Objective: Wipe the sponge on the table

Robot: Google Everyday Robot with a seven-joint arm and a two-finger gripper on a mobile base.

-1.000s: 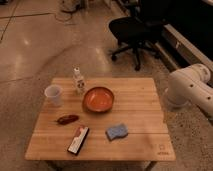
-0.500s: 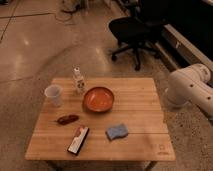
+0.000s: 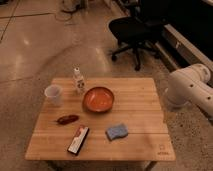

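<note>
The light-blue sponge (image 3: 116, 132) lies flat on the wooden table (image 3: 140, 105), toward its front, just right of the middle. Only the white arm (image 3: 192, 90) shows, at the right edge of the view beside the table's right side. The gripper itself is out of view, so nothing touches the sponge.
An orange bowl (image 3: 98, 99) sits mid-table behind the sponge. A black-and-red-white flat box (image 3: 78, 139) lies left of the sponge, with a small red-brown item (image 3: 67, 119) further left. A clear cup (image 3: 53, 94) and a small bottle (image 3: 78, 80) stand at the back left. A black office chair (image 3: 131, 30) is behind the table.
</note>
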